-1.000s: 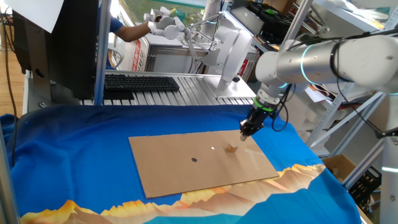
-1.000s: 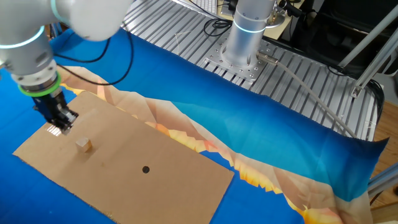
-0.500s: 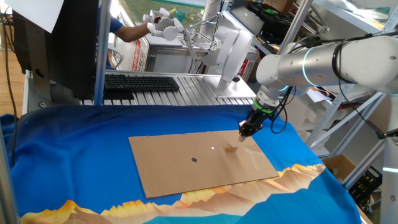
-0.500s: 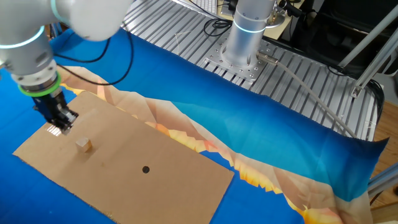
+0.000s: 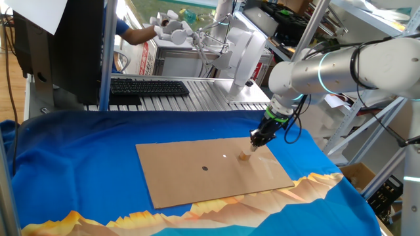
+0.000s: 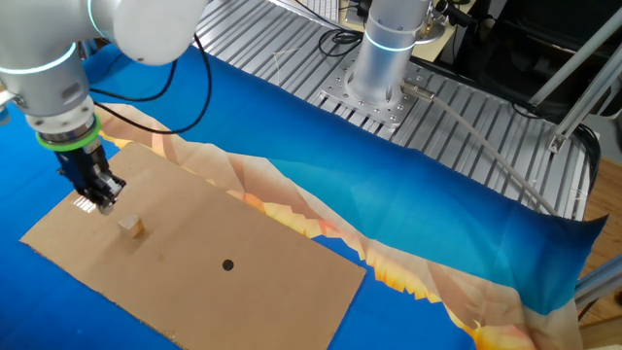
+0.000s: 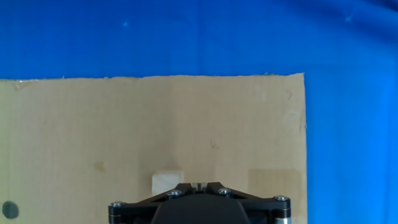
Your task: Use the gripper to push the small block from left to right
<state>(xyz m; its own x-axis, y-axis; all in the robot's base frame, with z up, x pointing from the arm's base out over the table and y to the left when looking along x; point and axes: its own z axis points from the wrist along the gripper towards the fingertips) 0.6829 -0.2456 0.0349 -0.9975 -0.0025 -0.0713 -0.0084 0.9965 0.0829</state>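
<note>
Hand view: cardboard sheet (image 7: 155, 130) on blue cloth (image 7: 186, 37)

The tiny tan wooden cube (image 5: 245, 157) (image 6: 131, 227) (image 7: 166, 182) sits flat and upright on the brown cardboard sheet (image 5: 197, 177) (image 6: 243, 292) (image 7: 124, 124) covering my desk, toward that sheet's end rather than its middle. In my hand view its lower part is hidden, so I can't quite tell whether anything touches it.
</note>
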